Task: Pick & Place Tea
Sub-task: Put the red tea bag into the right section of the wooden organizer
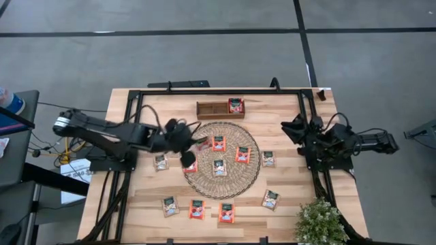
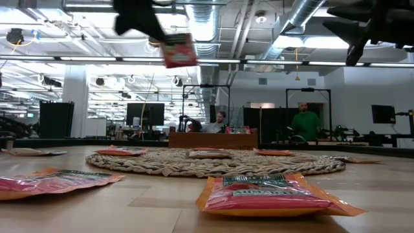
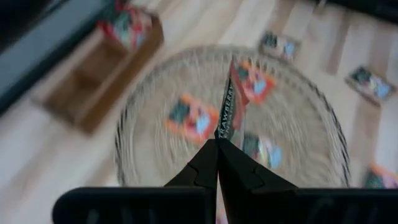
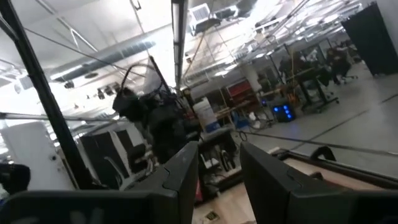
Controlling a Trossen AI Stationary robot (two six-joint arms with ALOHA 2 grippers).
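My left gripper (image 1: 185, 156) hangs above the left part of the round woven mat (image 1: 238, 178), shut on one red-orange tea sachet (image 2: 178, 50). The left wrist view shows this sachet (image 3: 227, 109) edge-on ahead of the fingertips. Other tea sachets lie flat on the mat (image 1: 219, 143) (image 1: 242, 154) and on the bare table (image 1: 161, 161) (image 1: 197, 209). One more sachet (image 1: 236, 105) sits in the right compartment of the wooden tray (image 1: 211, 109). My right gripper (image 4: 219, 163) waits folded back at the table's right side, open, pointing up into the room. My left gripper pinches one edge of the sachet (image 3: 221, 133) between its two fingertips. The fingers slant down from the table's left side. The sachet is lifted clear, high above the mat, and hangs tilted below the fingers (image 2: 145, 19).
A potted plant (image 1: 319, 221) stands at the near right corner. More sachets lie near the front edge (image 1: 226, 212) (image 1: 270, 199) and right of the mat (image 1: 268, 158). A black frame (image 1: 204, 91) runs around the table. People are in the room beyond (image 2: 305, 122).
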